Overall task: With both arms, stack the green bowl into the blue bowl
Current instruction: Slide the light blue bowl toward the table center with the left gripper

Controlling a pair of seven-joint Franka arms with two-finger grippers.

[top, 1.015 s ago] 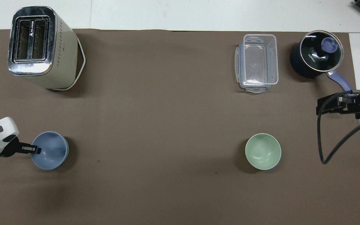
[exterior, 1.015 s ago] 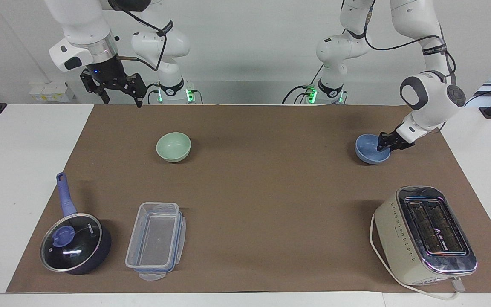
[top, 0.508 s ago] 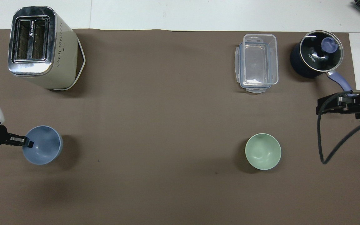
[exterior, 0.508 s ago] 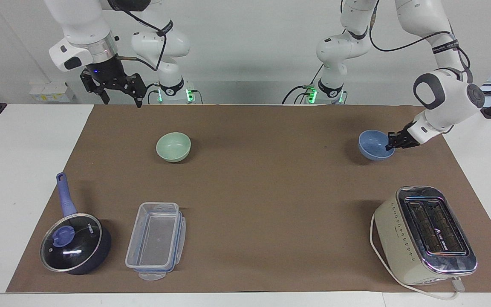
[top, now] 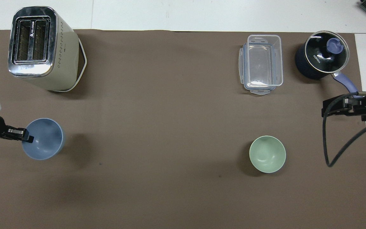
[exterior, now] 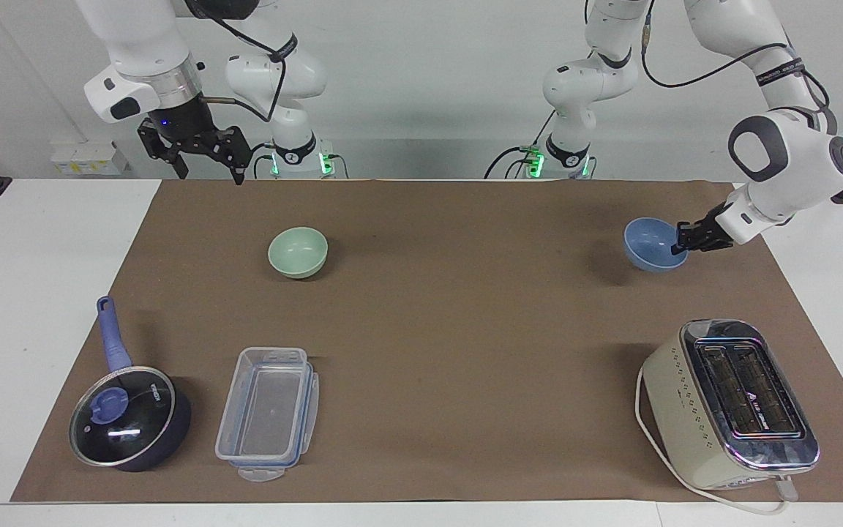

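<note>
The blue bowl hangs tilted over the surface's left-arm end, its rim pinched in our left claw, whose forearm slants down to it. It seems clear of the surface, higher than a second ago. The green bowl sits unmoved. Our right claw waits raised, fingers apart.

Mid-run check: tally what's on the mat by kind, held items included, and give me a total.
Bowls: 2, green bowl on the mat, blue bowl gripped at its rim by the left pincer
Saucepans: 1
Plastic containers: 1
Toasters: 1
Total: 5
</note>
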